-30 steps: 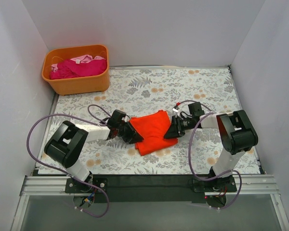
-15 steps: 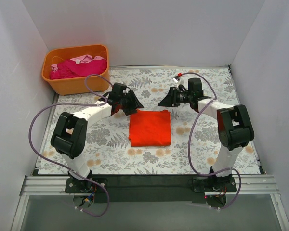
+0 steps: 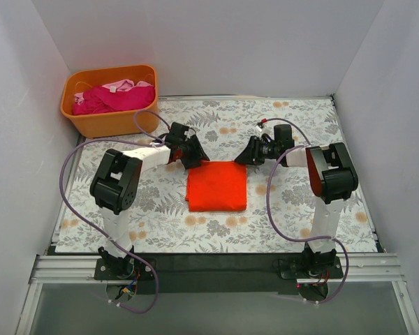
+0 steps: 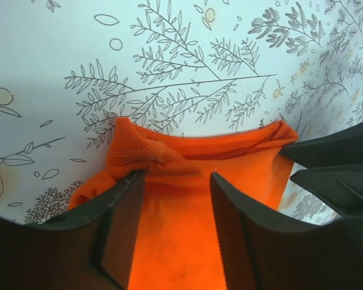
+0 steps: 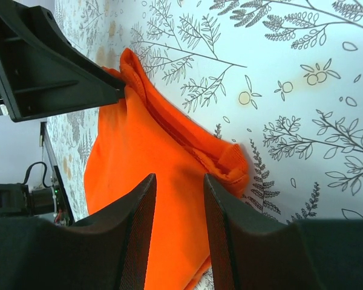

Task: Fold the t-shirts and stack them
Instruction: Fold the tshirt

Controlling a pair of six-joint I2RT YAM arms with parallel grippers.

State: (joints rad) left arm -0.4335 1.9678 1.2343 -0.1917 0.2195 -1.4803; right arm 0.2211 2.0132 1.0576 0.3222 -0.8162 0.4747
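Tub of pink t-shirts, overhead view only

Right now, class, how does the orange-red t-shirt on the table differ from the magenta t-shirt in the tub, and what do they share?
The orange-red t-shirt lies folded in a flat rectangle; the magenta t-shirt is bunched in a heap. The orange-red t-shirt rests on the table, with the left gripper and right gripper at its far corners; the magenta t-shirt sits in the orange tub, away from both. Both are plain fabric.
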